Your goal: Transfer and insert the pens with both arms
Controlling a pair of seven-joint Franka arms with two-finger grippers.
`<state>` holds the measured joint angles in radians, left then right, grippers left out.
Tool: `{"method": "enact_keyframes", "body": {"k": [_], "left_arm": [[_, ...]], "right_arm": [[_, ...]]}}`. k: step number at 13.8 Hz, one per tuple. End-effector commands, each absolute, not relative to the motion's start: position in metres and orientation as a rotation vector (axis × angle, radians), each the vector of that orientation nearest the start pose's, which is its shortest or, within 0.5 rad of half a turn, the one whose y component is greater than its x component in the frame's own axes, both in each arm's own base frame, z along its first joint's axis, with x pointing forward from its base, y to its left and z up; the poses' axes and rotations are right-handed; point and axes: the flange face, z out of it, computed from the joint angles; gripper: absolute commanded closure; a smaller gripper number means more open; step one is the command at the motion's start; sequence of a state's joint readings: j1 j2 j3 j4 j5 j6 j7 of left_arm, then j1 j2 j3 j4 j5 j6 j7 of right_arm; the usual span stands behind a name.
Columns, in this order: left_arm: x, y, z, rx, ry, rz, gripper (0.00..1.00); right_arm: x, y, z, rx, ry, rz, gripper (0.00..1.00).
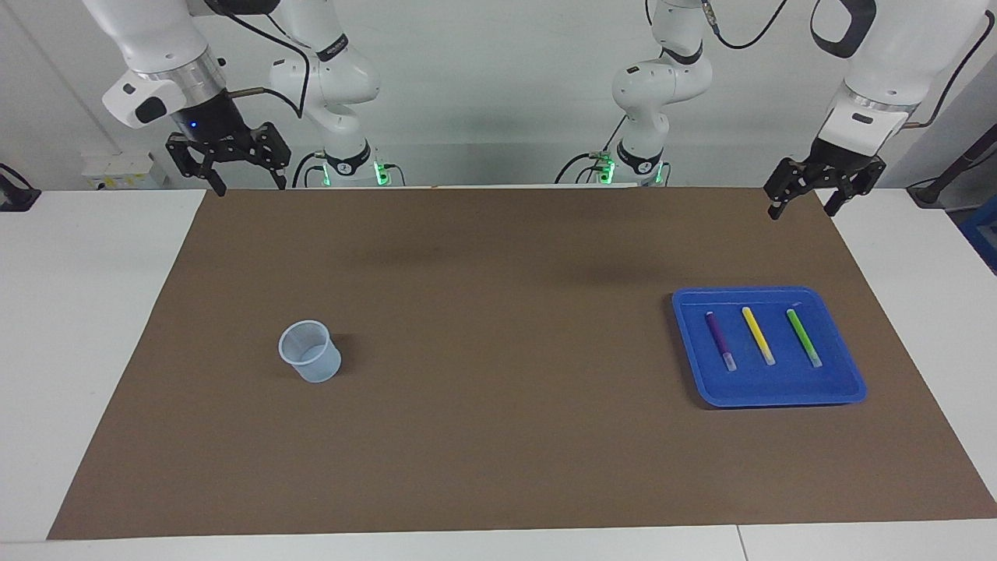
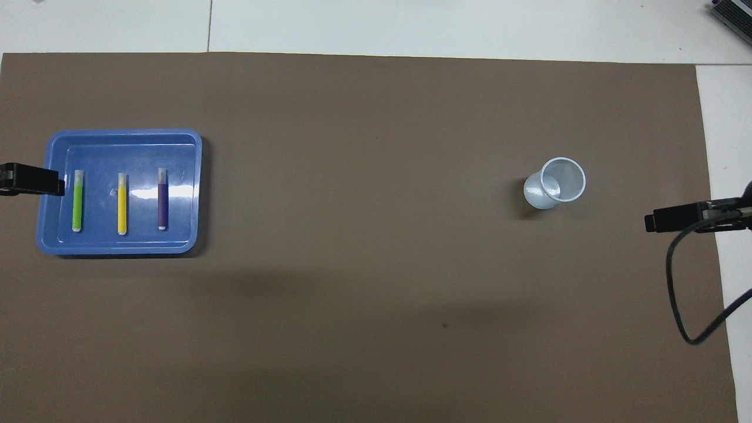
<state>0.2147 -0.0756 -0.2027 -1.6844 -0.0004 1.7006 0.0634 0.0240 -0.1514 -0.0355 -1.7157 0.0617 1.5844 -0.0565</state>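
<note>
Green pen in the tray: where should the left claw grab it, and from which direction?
Probably mid-barrel, coming straight down from above. The green pen lies flat in the blue tray, with its pale cap end farther from the robots, and the yellow pen lies apart beside it. Fingers should close across the barrel. The left claw, open, hangs over the mat's edge.

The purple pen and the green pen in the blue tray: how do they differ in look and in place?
The purple pen has a dark purple body, while the green pen is bright green. In the blue plastic tray, the purple pen lies beside the yellow pen on the side toward the right arm's end of the table, the green pen on the side toward the left arm's end. Both lie flat, roughly parallel, with their pale caps pointing away from the robots.
</note>
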Motion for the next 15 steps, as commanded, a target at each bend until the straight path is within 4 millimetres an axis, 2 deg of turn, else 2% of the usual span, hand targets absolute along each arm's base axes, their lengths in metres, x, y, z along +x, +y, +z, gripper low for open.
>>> {"method": "enact_keyframes", "body": {"k": [1,4,6,8,11,15], "left_arm": [[0.546,0.004,0.609,-3.098,0.229,-0.178,0.00],[0.550,0.018,0.589,-3.051,0.390,-0.285,0.00],[0.551,0.027,0.601,-3.045,0.371,-0.317,0.00],[0.547,0.022,0.616,-3.030,0.386,-0.359,0.00],[0.544,0.010,0.610,-3.036,0.409,-0.309,0.00],[0.551,0.026,0.596,-3.048,0.365,-0.272,0.00]], "right_arm": [[0.497,-0.006,0.637,-3.075,-0.071,-0.026,0.00],[0.494,-0.004,0.636,-3.074,-0.080,0.012,0.00],[0.493,-0.001,0.638,-3.073,-0.087,0.006,0.00],[0.493,0.001,0.638,-3.073,-0.101,0.006,0.00],[0.491,-0.001,0.638,-3.071,-0.105,0.028,0.00],[0.488,-0.006,0.638,-3.068,-0.089,0.044,0.00]]}}
